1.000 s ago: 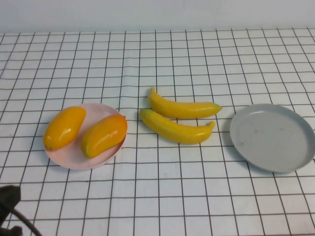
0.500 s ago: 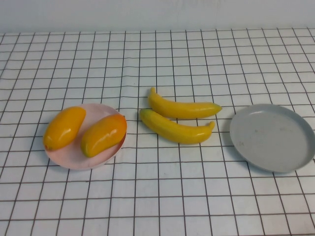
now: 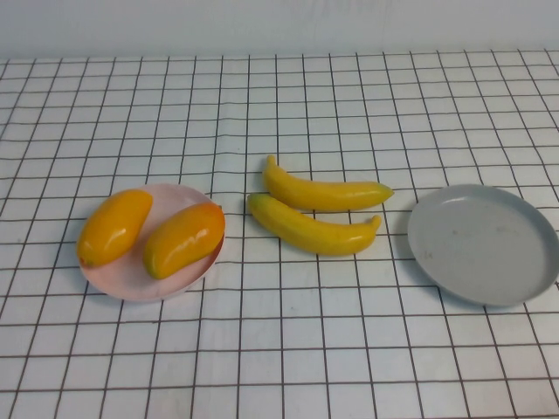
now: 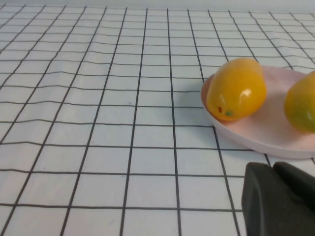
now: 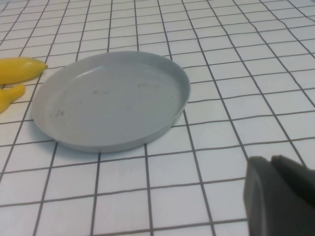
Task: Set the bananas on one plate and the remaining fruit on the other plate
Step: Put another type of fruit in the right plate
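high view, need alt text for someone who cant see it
Two mangoes lie side by side on a pink plate at left, two bananas lie on the checked tablecloth in the middle, and a grey plate sits empty at right. Neither the left end effector nor the right end effector shows in this view.

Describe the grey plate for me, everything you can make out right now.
The grey plate is round, plain and shallow with a raised rim, matte like plastic, with a few faint specks inside. It sits flat on the checked cloth on the robot's right and holds nothing. The two bananas lie just to its left, apart from it. The right gripper is held low near it without touching; the left gripper is by the pink plate.
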Robot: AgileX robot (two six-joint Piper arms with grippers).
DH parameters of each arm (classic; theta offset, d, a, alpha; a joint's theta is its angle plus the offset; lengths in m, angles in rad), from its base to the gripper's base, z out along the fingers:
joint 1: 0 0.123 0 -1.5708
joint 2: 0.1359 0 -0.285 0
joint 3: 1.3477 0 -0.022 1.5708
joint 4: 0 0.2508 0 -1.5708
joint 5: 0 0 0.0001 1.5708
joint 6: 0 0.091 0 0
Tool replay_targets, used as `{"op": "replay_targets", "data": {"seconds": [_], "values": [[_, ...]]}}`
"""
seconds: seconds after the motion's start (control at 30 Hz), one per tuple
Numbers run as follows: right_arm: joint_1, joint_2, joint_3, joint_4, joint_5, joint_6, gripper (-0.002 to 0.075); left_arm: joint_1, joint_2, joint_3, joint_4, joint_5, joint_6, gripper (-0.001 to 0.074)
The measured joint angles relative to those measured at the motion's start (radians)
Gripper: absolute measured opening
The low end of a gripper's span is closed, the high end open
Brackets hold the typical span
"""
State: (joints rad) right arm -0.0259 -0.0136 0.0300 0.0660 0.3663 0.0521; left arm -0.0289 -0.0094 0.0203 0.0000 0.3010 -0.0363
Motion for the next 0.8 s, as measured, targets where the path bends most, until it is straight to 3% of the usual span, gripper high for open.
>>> {"op": "replay_targets", "data": {"seconds": [0.27, 0.8], "values": [[0.000, 0.000, 0.000, 0.000, 0.000, 0.000, -0.0016, 0.012, -0.002, 0.004, -0.024, 0.075, 0.135, -0.0004], [0.000, 0.000, 0.000, 0.000, 0.000, 0.000, -0.0016, 0.012, -0.002, 0.004, -0.044, 0.075, 0.137, -0.0004]]}}
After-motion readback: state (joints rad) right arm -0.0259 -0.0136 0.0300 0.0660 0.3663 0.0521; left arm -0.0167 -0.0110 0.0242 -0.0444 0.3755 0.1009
